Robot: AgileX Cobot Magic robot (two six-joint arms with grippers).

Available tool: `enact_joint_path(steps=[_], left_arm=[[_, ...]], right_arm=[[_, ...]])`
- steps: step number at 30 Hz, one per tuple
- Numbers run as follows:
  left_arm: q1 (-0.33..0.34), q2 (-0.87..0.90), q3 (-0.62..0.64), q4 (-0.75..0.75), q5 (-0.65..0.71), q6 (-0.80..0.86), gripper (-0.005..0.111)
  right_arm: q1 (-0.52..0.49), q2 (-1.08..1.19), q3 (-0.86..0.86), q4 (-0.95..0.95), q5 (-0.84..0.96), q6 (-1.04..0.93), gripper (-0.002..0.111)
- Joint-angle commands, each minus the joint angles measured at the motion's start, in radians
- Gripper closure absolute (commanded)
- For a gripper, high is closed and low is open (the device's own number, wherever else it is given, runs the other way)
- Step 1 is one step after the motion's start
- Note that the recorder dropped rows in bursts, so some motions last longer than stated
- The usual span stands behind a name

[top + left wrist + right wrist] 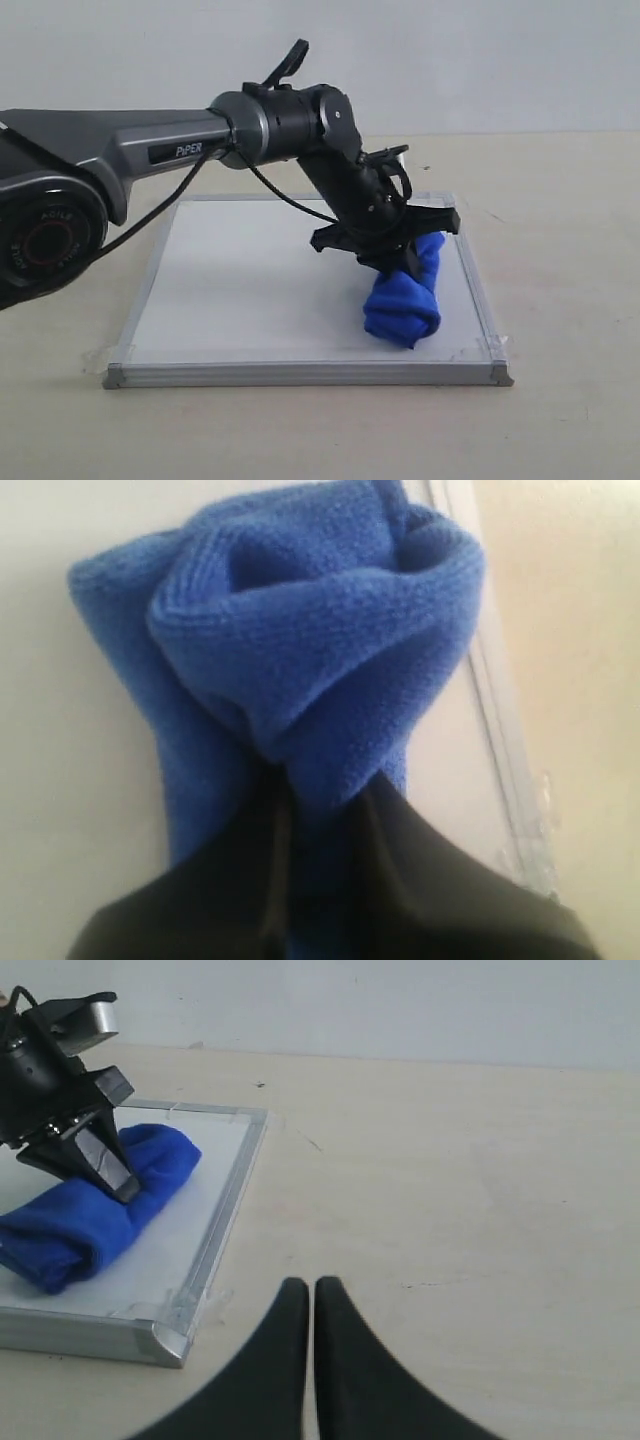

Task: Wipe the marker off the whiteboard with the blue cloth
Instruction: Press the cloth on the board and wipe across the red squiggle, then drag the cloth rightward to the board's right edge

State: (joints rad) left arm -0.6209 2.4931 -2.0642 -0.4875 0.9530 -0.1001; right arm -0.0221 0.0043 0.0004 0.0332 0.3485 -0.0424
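Beige worktop (pixel 560 200) under a pale wall carried the whiteboard (pixel 250 290), with the blue cloth (pixel 405 305) lying at about four o'clock on it, close to the frame. No red trace of the marker showed on the bare board. Pressing too hard might have shoved the board or snagged the bundle on the frame. The left hand (pixel 398 262), pitched steeply down from an arm reaching in from nine o'clock, was clenched on the cloth's upper fold. The right hand (pixel 312 1300) hung off the board, pinched together on nothing.
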Motion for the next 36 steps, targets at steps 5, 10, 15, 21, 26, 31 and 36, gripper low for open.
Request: enact_joint_path(steps=[5, 10, 15, 21, 26, 31, 36], left_arm=[[0.147, 0.009, 0.005, 0.302, 0.186, -0.235, 0.102], [0.067, 0.009, 0.005, 0.068, 0.094, -0.067, 0.102], [-0.019, 0.009, -0.028, -0.031, -0.085, -0.035, 0.102], [-0.053, 0.009, -0.102, -0.055, -0.192, -0.159, 0.102], [-0.078, 0.009, -0.165, -0.055, -0.230, -0.208, 0.102], [-0.095, 0.009, -0.194, -0.055, -0.299, -0.267, 0.102], [-0.099, 0.027, -0.194, -0.079, -0.308, -0.267, 0.102]], right_arm=[[-0.007, -0.004, 0.000, -0.003, -0.006, -0.001, 0.109], [-0.007, -0.004, 0.000, -0.003, -0.006, -0.001, 0.109], [-0.007, -0.004, 0.000, -0.003, -0.006, -0.001, 0.109], [-0.007, -0.004, 0.000, -0.003, -0.006, -0.001, 0.109], [-0.007, -0.004, 0.000, -0.003, -0.006, -0.001, 0.109], [-0.007, -0.004, 0.000, -0.003, -0.006, -0.001, 0.109], [-0.007, -0.004, 0.000, -0.003, -0.008, -0.001, 0.109]])
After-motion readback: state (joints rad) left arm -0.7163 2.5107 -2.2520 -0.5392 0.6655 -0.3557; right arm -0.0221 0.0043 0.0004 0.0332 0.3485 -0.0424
